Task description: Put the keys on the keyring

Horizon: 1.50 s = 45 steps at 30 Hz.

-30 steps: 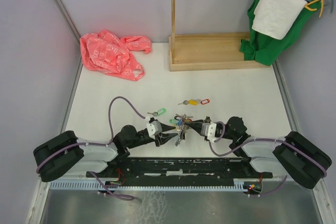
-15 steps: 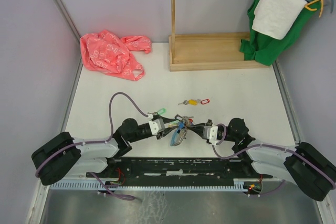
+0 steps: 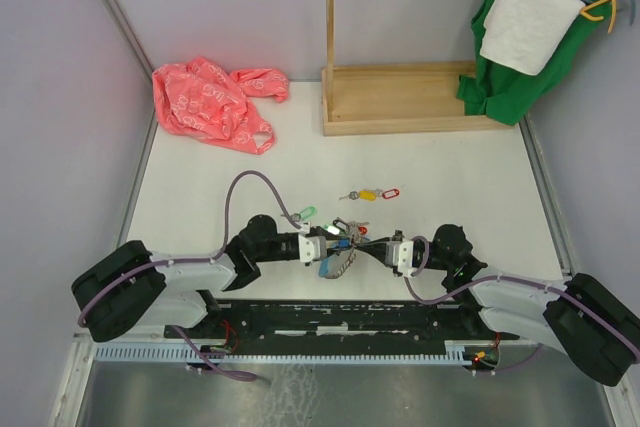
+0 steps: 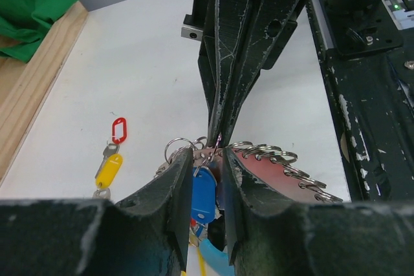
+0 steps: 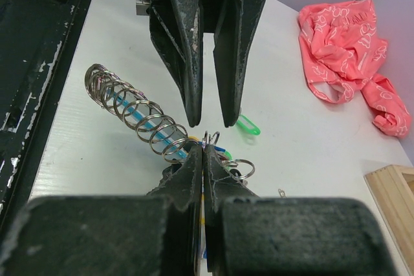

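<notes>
The left end effector (image 5: 209, 121) stands narrowly open, its two black fingers parted by a slim gap that is empty at the tips in the right wrist view; in the left wrist view a silver key with a blue oblong plastic tag (image 4: 202, 189) lies between those fingers, though contact cannot be told; the right end effector (image 4: 217, 135) is closed tight, its tips pinching a thin wire ring (image 5: 208, 139) at the top of the bunch; the large keyring of grey coiled metal and light-blue sleeve (image 5: 132, 111) hangs from that bunch between the two end effectors, over the near part of the white desk (image 3: 450, 177); a yellow-tagged key (image 4: 110, 167) and a red-tagged key (image 4: 119, 130) lie apart farther back; compared with a second ago, the left arm has reached further toward the right one, its jaws have narrowed, and the loose keys have not moved.
</notes>
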### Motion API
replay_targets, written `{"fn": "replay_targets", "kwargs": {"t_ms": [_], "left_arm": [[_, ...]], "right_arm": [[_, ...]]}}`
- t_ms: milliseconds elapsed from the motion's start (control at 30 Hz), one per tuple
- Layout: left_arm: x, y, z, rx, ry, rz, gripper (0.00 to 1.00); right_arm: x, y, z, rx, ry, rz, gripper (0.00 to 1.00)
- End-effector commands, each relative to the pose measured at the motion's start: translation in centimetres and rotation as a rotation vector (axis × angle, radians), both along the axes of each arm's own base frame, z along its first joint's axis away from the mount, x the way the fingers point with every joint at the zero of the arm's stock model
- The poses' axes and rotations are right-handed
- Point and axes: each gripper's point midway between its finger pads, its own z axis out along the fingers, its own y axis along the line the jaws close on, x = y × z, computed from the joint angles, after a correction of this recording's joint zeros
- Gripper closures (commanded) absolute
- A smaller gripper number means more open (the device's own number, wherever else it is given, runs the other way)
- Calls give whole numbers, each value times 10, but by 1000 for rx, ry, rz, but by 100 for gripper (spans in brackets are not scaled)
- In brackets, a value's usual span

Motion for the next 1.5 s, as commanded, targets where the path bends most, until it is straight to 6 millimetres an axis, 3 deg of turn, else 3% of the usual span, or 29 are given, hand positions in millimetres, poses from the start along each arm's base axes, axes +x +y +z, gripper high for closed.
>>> {"fn": "replay_targets", "kwargs": {"t_ms": [0, 467, 900, 1033, 1467], "left_arm": [[-2, -10, 6, 18, -70, -73, 69], [5, -14, -3, 56, -70, -61, 72], [2, -18, -16, 113, -41, -106, 97], [3, -17, -16, 139, -29, -101, 97], [18, -11, -12, 252, 81, 11, 97]], "right_arm": [[3, 5, 25, 54, -57, 12, 99], [1, 5, 28, 55, -56, 22, 99], [2, 7, 35, 70, -55, 26, 99], [3, 7, 35, 52, -28, 19, 99], [5, -5, 22, -143, 112, -34, 77]]}}
